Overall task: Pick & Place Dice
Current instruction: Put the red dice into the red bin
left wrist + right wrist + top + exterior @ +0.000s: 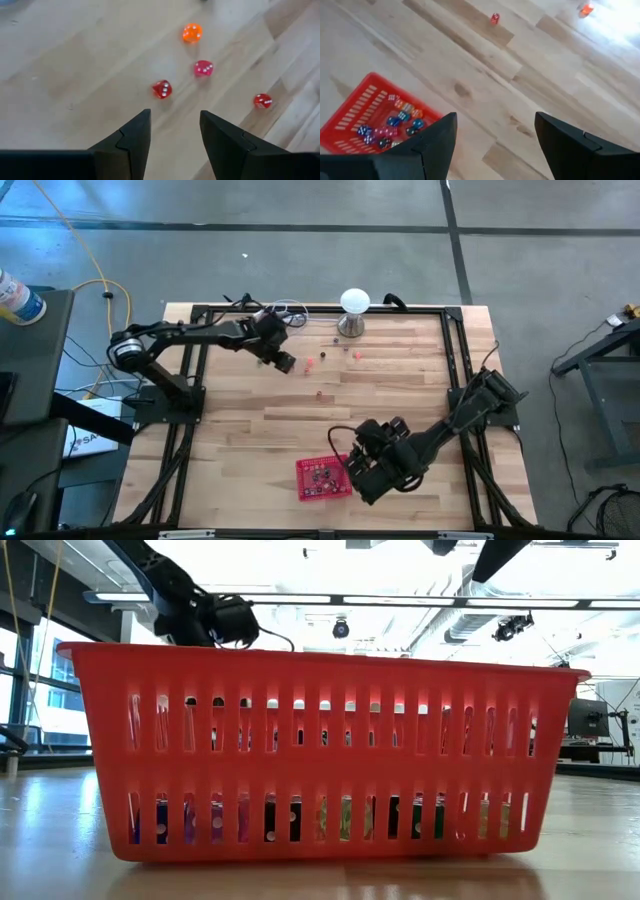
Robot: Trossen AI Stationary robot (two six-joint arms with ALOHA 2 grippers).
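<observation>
Several dice lie loose on the far middle of the wooden table: a red die [162,89], a pink one [203,68], an orange one [192,32] and another red one [262,100]. The high view shows them as small dots [310,365]. My left gripper [175,125] is open and hovers just short of the nearest red die [285,360]. More dice [395,122] lie inside the red basket [322,477] near the table's near edge. My right gripper [495,130] is open and empty, beside the basket's right side [362,465].
A white ball-topped metal stand [354,310] rests on its base at the far edge, beyond the loose dice. A lone red die [319,393] lies mid-table. In the low view the basket [330,755] fills the picture. A black frame [455,360] borders the table.
</observation>
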